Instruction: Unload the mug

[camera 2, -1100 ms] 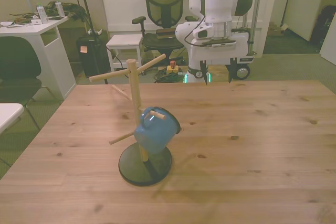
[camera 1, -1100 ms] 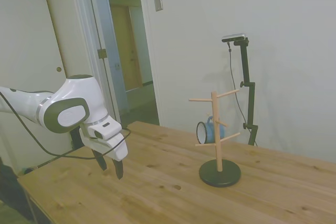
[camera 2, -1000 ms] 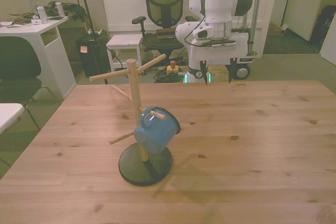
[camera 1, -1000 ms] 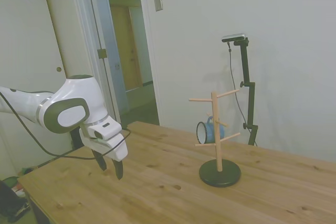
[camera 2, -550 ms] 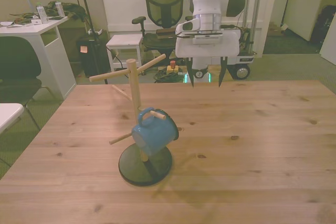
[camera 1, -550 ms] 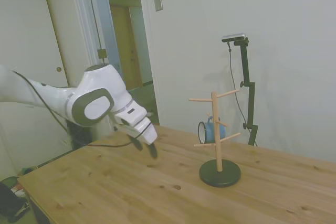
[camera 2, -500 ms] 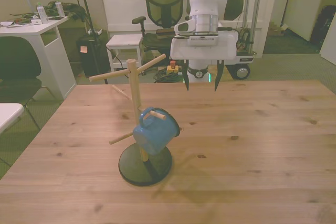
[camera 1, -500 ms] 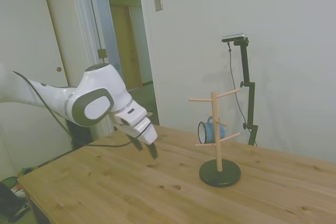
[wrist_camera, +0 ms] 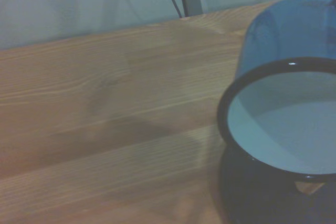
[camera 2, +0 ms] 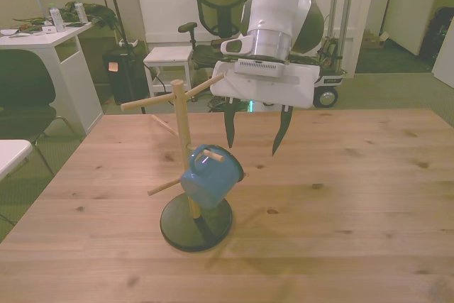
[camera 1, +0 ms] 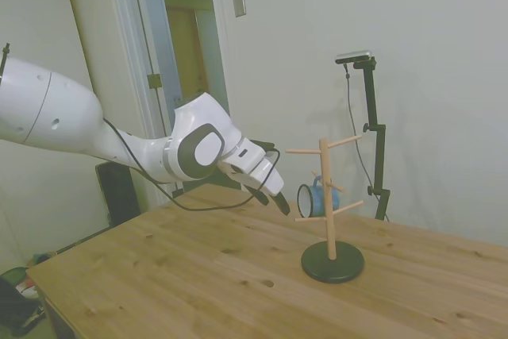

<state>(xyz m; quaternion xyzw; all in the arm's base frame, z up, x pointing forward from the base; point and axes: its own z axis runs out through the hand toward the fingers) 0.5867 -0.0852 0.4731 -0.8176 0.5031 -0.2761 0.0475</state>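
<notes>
Mug (camera 2: 209, 181) hangs by its handle on a peg of the rack (camera 2: 184, 168), tipped, its mouth toward the arm; the wrist view shows the dark rim and white inside (wrist_camera: 286, 124) close up. Gripper (camera 2: 253, 136) hovers above the table (camera 2: 340, 196), fingers spread wide and empty, at about one o'clock from the mug in the front view, near it but not touching.

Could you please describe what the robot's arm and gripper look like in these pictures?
The arm is glossy white with rounded segments, and its joint cap is grey-green. A thin black cable loops alongside it. The gripper has a broad white body and two slim, dark, tapering fingers.
</notes>
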